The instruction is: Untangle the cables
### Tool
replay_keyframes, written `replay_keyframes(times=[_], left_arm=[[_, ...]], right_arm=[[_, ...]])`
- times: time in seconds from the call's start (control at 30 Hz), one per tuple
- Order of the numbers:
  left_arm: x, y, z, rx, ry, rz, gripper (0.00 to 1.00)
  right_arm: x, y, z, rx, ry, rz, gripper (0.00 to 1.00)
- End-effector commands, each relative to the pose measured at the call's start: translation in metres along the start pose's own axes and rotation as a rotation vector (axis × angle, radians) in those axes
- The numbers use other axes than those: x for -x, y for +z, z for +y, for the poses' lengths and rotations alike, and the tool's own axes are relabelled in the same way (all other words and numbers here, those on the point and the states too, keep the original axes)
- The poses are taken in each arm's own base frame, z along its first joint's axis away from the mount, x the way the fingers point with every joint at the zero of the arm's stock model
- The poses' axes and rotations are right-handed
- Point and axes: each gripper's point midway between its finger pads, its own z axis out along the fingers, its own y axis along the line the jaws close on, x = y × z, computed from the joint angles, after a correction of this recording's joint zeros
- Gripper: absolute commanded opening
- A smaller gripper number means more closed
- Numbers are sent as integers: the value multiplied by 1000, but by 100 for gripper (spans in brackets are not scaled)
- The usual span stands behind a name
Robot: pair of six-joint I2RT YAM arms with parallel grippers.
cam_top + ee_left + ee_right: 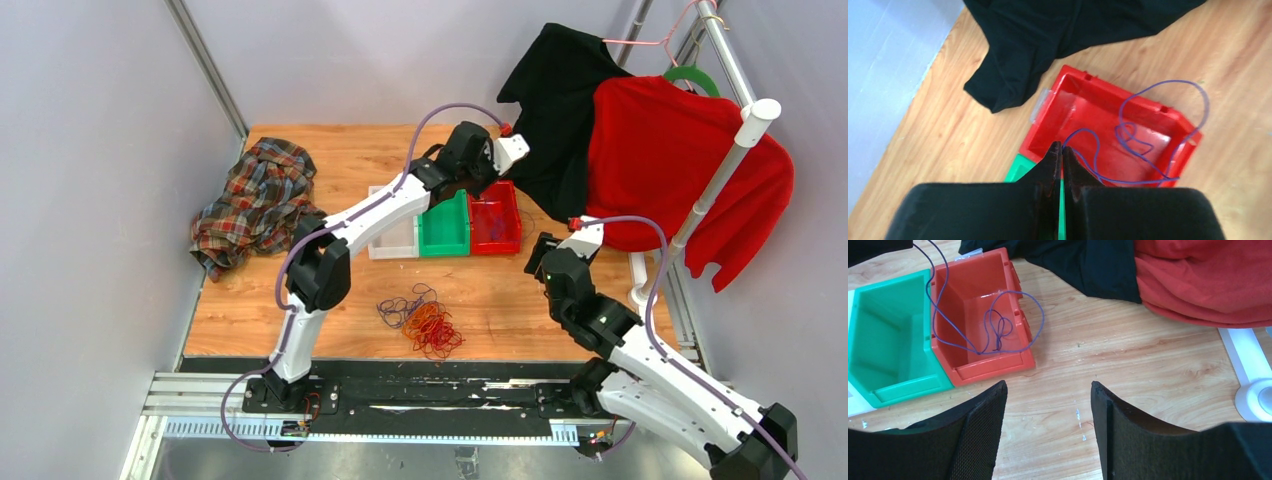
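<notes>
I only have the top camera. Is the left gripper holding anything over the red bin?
Observer: Yes. The left gripper is shut on a purple cable.
Operator: Where does that cable run?
Observer: Down into the red bin, with one wide loop spilling over its rim.
Operator: And the right gripper?
Observer: The right gripper is open and holds nothing, with bare wood below it.

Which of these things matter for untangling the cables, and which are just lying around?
Job: cable pile; purple cable pinched in the left tool, trailing into the red bin; probably the green bin.
Lying about: plaid shirt; black top; red sweater.
</notes>
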Motion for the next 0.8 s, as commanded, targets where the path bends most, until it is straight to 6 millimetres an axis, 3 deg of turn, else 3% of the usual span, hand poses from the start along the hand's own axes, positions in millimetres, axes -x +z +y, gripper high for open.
replay_keyframes(times=[0.0,0.3,0.5,0.63,0.77], left_arm=[[-31,28,15,95,112,64,0],[-46,56,2,85,92,57,4],[-50,52,-4,51,36,72,34],[-40,28,-3,-2,-23,70,47],[-37,0,-1,-65,-76,92,70]], right_arm=[[-2,4,-6,-33,-1,17,62],[-16,28,-12,-78,-3,117,65],[-21,49,-9,-58,30,161,69],[-24,70,-9,-53,55,178,69],[-36,99,-6,-21,91,237,69]])
